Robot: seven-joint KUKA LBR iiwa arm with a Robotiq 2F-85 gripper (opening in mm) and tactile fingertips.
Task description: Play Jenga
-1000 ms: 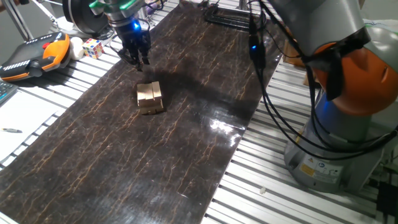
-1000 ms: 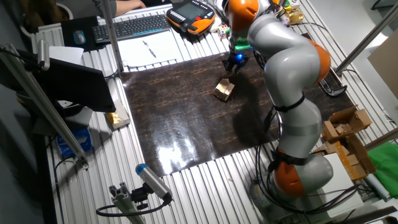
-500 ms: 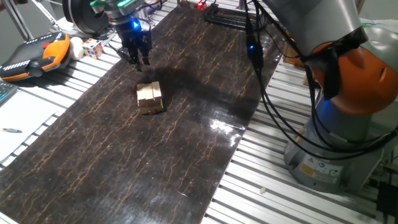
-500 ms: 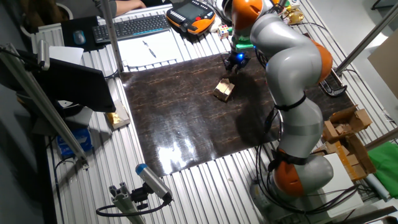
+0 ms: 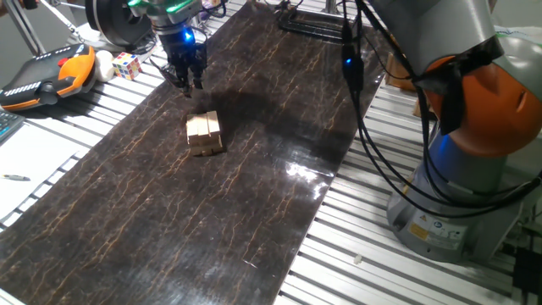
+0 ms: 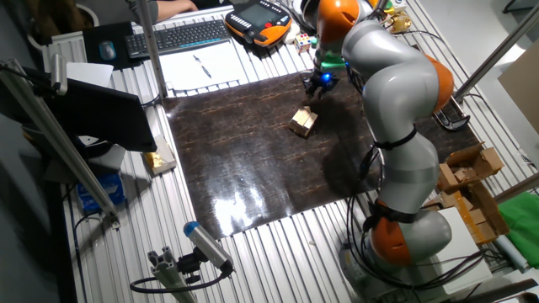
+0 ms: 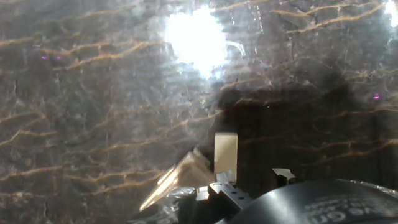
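**Spotter:** One fixed view gives you the widest look. Your arm (image 5: 457,93) takes up the right side, grey with orange joints, reaching across the dark marbled mat (image 5: 254,195) that covers the slatted metal table (image 5: 398,271).

**Operator:** Where's the stack?

**Spotter:** Your Jenga stack (image 5: 204,133) sits on the mat, left of its middle, a small tan cube a few layers high with its blocks slightly uneven. In the other fixed view you find it (image 6: 303,121) near the mat's far edge, by the keyboard side.

**Operator:** And the gripper?

**Spotter:** Your gripper (image 5: 185,83) hangs just beyond the stack, near it but not touching, lit blue at the wrist. The fingers look close together and hold nothing, though at this size you cannot tell for sure whether a gap remains.

**Operator:** Hand view?

**Spotter:** You get mostly glare on the mat, with the stack's pale edge (image 7: 225,152) at the bottom.

**Operator:** Anything else?

**Spotter:** An orange-and-black handheld controller (image 5: 47,72) and a coloured puzzle cube (image 5: 127,64) lie off the mat's left edge.
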